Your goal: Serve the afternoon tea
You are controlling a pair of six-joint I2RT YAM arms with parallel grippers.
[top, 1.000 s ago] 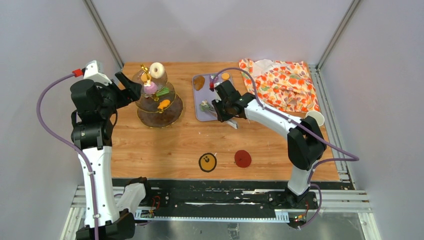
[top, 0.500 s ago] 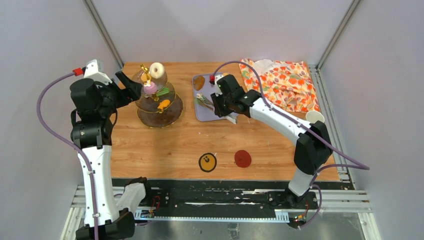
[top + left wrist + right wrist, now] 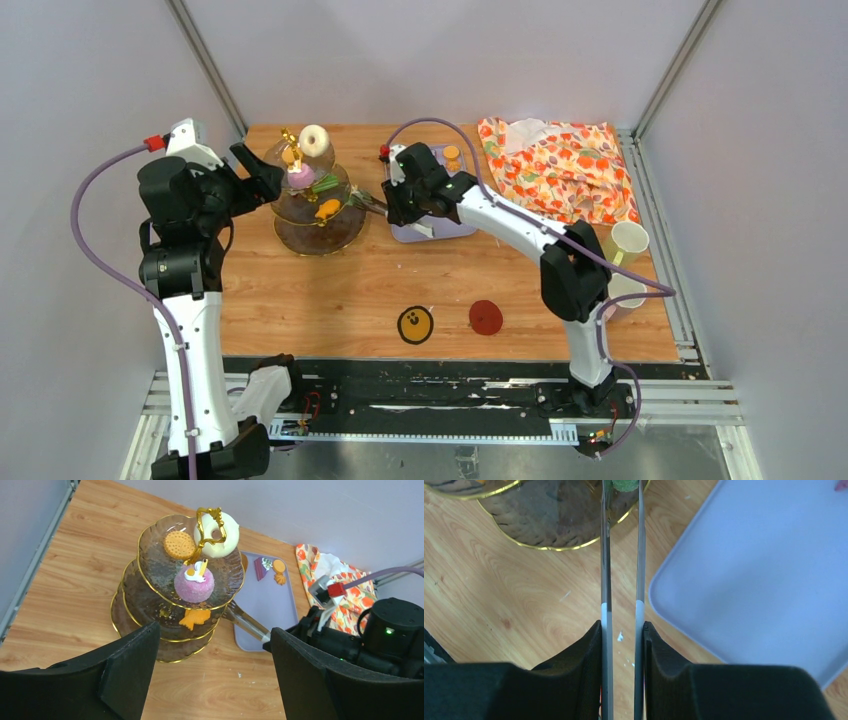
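Right wrist: right gripper point(image 3: 622, 630) pinches metal tongs point(image 3: 606, 555), lilac rectangular tray point(image 3: 754, 570) to its right; ahead, tips hold green toy pastry point(image 3: 625, 484) over three-tier clear glass stand point(image 3: 539, 525). Left gripper point(image 3: 212, 632) spread.

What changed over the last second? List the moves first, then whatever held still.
The right claw, shut on the tongs, swung left from over the lilac tray to the glass stand, carrying the green piece pinched in the tong tips; that piece now hangs over a lower tier's rim. The left claw stayed open beside the stand, and the pastries on its tiers did not move.
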